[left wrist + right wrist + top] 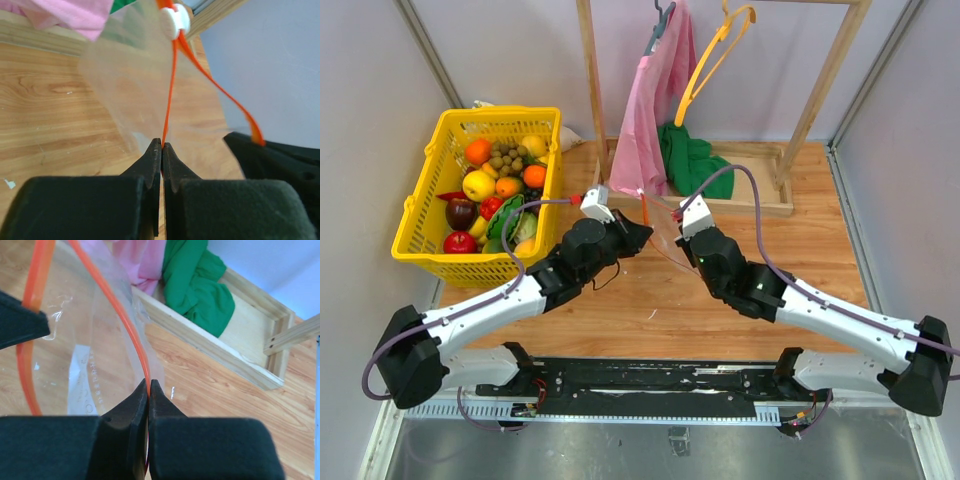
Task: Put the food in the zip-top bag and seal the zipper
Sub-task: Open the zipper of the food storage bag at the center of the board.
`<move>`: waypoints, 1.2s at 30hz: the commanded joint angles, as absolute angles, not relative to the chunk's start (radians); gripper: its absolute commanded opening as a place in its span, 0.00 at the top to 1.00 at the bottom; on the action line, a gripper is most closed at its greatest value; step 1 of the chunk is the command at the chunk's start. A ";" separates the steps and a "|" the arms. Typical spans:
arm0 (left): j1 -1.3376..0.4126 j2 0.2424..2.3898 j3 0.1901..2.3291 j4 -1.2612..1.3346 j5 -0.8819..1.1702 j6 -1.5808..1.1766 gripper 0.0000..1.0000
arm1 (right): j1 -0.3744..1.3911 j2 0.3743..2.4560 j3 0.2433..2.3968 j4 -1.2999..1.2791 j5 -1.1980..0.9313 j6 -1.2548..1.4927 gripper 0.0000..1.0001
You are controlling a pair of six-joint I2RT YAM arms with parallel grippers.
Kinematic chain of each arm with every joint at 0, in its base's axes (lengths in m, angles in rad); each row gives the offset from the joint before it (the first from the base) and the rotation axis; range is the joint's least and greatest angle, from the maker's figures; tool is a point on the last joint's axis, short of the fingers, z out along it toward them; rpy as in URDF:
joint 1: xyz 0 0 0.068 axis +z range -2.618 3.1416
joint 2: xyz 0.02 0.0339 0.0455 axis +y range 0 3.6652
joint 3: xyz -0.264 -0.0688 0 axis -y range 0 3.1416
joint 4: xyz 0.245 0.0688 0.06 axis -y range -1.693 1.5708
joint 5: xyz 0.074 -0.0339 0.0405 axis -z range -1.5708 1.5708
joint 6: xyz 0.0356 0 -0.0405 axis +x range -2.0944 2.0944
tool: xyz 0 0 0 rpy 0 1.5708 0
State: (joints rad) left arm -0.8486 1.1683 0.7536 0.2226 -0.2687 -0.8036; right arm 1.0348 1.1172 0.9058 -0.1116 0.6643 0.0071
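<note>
Both grippers are pinched shut on the zipper (171,90): left gripper (162,145) clamps the red-orange strip on one side of the mouth, right gripper (148,382) on the other. Clear zip-top bag (130,85) is stretched between them over the wooden table (650,300), mouth bowed open, white slider (174,22) at the far end. All the food (495,185) lies in the yellow basket (500,112) far left, well apart from the bag

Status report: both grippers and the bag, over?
Left gripper and right gripper: jaws shut on the zipper. Zip-top bag held open between them, looks empty. Food in the yellow basket. Pink garment hangs close behind.
</note>
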 commanded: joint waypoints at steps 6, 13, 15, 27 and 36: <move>-0.859 1.122 0.812 0.074 -0.312 -0.729 1.00 | 1.058 1.041 0.877 -0.075 0.854 -0.027 0.99; -0.859 1.136 0.830 0.076 -0.274 -0.722 0.98 | 1.061 1.085 0.892 -0.071 0.804 0.003 0.99; -0.858 1.147 0.834 0.090 -0.253 -0.732 0.92 | 1.067 1.103 0.899 -0.069 0.785 0.022 0.99; -0.859 1.176 0.817 0.162 -0.208 -0.831 0.46 | 1.118 1.178 0.911 -0.006 0.793 0.069 0.99; -0.860 1.185 0.756 0.150 -0.195 -0.966 0.43 | 1.149 1.184 0.881 0.080 0.826 0.090 0.99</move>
State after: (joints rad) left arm -0.8490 1.1797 0.7918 0.1303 -0.2035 -0.8883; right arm 1.1244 1.1889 0.8875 0.0059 0.7803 0.0586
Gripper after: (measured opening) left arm 0.578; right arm 0.012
